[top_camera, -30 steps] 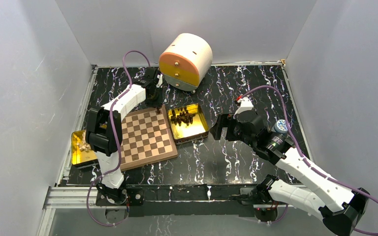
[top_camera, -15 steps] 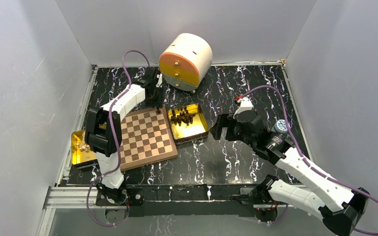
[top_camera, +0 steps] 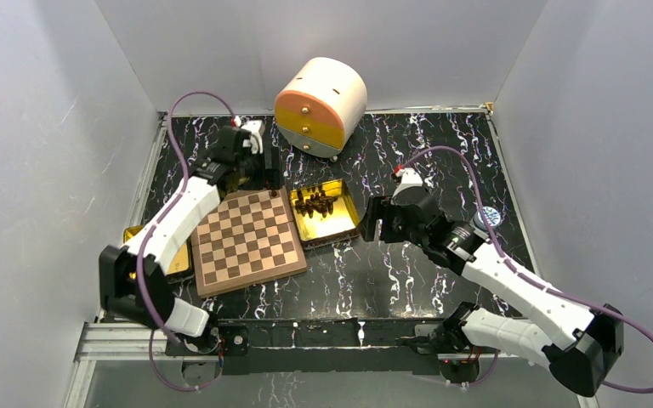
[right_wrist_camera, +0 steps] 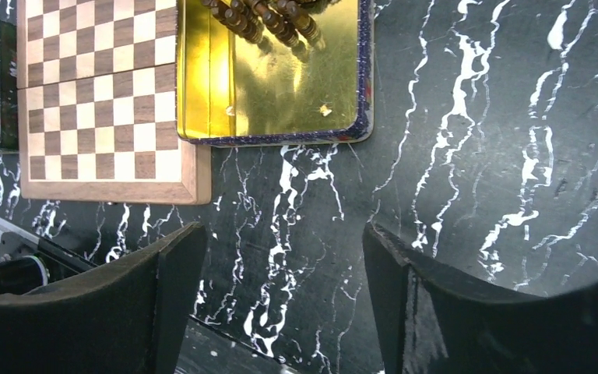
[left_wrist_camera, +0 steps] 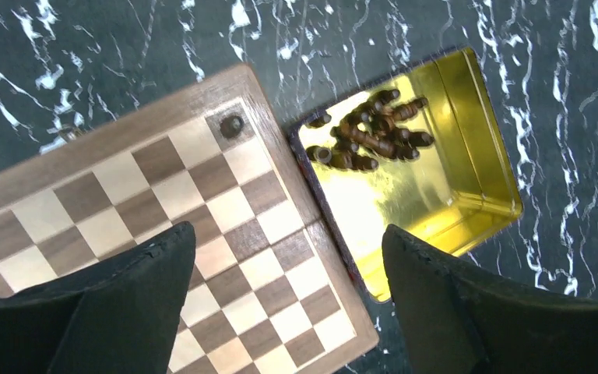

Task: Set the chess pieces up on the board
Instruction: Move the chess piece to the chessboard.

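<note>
One chess piece (left_wrist_camera: 231, 125) on the board (left_wrist_camera: 202, 204) corner, type indistinct.

The board (top_camera: 247, 240) is a flat wooden square with light and dark brown checks and a brown border. It lies on the left half of the table (top_camera: 408, 272), turned slightly askew to its edges. One small dark piece (left_wrist_camera: 231, 125) stands upright on the board's far right corner square. The other dark brown chess pieces (left_wrist_camera: 370, 136) lie heaped in the far end of a gold tin (left_wrist_camera: 436, 179) touching the board's right edge.
</note>
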Tool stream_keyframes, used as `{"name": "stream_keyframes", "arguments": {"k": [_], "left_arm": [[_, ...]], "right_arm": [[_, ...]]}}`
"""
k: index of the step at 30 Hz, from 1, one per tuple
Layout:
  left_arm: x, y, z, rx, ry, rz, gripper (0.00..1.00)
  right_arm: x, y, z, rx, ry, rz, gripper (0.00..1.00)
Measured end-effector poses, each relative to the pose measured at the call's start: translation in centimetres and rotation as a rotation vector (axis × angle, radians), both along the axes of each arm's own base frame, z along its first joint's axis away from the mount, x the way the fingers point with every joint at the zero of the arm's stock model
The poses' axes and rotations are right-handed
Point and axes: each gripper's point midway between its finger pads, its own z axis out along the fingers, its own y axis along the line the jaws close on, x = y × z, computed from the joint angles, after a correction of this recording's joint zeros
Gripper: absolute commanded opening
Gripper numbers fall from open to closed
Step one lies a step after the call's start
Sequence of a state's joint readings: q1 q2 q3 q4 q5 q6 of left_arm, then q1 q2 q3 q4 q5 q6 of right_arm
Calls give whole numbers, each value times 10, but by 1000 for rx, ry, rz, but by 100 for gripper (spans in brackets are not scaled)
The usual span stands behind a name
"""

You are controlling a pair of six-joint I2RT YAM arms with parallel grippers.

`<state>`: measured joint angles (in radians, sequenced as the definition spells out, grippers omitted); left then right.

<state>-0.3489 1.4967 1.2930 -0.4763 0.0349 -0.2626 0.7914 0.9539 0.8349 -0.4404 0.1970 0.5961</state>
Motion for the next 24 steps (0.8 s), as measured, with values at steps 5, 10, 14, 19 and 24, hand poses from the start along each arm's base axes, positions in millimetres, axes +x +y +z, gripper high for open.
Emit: {"name": "stream_keyframes", "arguments": {"k": [5,10,14,19,24], "left_arm": [[-44,10,-12,-44,-21,1,92],[-69,23,-21,-42,-51,14,93],[-81,34,-30,-7,-66,22,92],[-88,43,-36,30,-74,30,85],[-78,48,-35,52,-66,82,65]], "right_arm": [[6,12,-13,-11,32,17,57],[18,32,-30,-35,79,47,45],[32,49,-42,-60,97,72,43],[54,73,-49,-94,104,99,43],[73,98,-34,-66,80,137,46]]}}
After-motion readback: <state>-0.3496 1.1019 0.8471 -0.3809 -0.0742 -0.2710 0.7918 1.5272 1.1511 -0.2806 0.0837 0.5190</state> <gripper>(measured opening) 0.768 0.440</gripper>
